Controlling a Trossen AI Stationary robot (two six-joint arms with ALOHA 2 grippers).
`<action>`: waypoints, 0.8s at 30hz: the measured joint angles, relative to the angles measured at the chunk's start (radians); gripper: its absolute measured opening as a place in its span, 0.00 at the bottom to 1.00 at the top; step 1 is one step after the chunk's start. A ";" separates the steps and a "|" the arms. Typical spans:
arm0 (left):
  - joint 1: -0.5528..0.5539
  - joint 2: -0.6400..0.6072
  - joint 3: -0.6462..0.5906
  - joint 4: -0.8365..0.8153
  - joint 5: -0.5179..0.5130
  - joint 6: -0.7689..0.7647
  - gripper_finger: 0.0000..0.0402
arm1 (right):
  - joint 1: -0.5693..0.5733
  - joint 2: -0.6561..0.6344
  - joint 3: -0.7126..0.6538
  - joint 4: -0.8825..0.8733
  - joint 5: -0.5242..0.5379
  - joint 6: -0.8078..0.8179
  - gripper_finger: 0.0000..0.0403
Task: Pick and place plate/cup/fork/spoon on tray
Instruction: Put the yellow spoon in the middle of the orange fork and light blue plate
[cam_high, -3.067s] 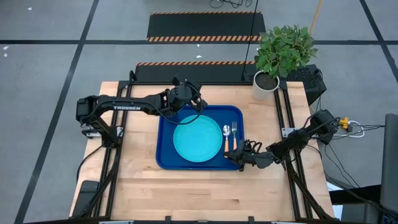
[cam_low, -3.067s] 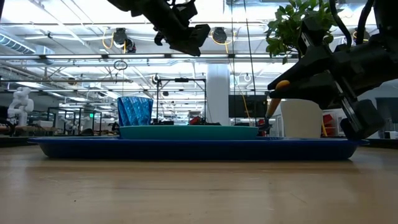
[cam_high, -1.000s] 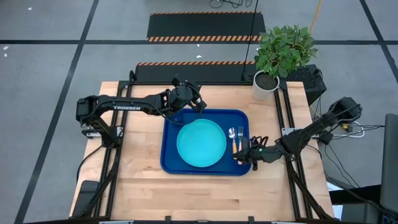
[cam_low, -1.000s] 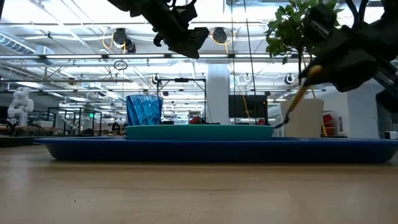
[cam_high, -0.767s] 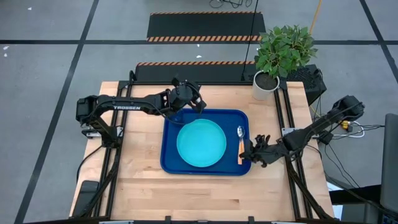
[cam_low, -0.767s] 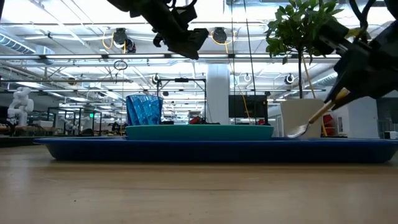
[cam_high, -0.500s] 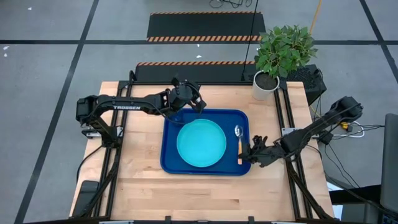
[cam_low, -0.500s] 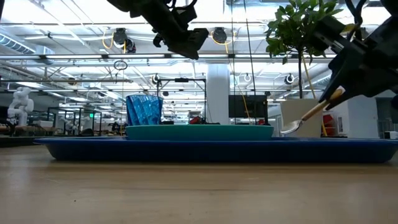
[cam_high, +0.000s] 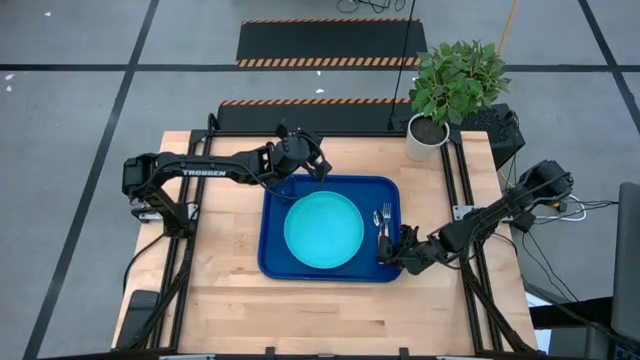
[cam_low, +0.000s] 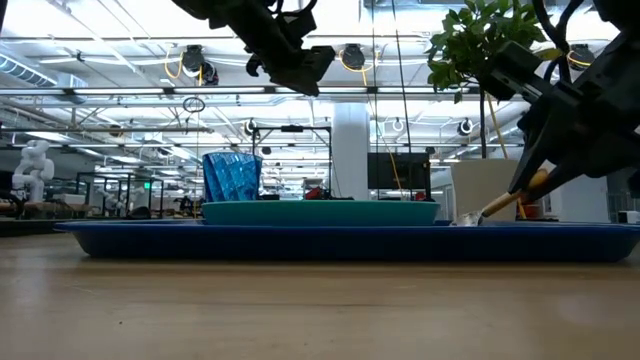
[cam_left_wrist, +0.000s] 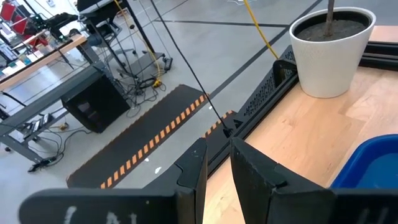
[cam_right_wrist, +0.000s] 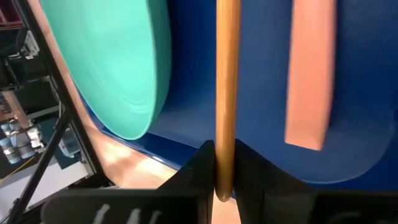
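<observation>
The dark blue tray (cam_high: 270, 262) holds the cyan plate (cam_high: 323, 228). The orange-handled fork (cam_high: 387, 214) lies flat on the tray, right of the plate. The spoon (cam_high: 376, 222) lies between them, and my right gripper (cam_high: 400, 250) is shut on it at the tray's near right corner. The blue cup (cam_low: 230, 178) stands at the tray's far left; in the high view my left arm mostly hides it. My left gripper (cam_high: 300, 160) hovers above that corner, empty, with a narrow gap between its fingers (cam_left_wrist: 214, 168). My right gripper pinches the spoon's orange handle (cam_right_wrist: 227, 155) near its free end, between its two fingers. The fingers come slanting down from the table's right edge and lie along the handle. The spoon tilts, its handle end raised and its silver bowl end (cam_low: 466, 218) down on the tray.
A white pot (cam_high: 426, 138) with a green plant stands at the table's far right corner, and also shows in the left wrist view (cam_left_wrist: 329, 50). Bare wooden table (cam_high: 220, 290) lies left of and in front of the tray.
My right gripper carried the spoon a little toward the table's right edge and lifted its bowl clear. It then came back toward the plate and lowered, so the bowl end rests on the tray beside the fork.
</observation>
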 joint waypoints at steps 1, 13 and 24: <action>0.000 0.000 0.000 0.000 0.001 0.000 0.18 | 0.000 0.006 0.000 0.010 0.001 -0.005 0.08; 0.000 0.000 0.000 0.000 0.007 0.000 0.18 | 0.000 0.024 0.000 0.026 0.030 -0.066 0.12; 0.000 0.000 0.000 0.000 0.008 -0.002 0.18 | 0.000 0.024 0.000 0.022 0.056 -0.094 0.15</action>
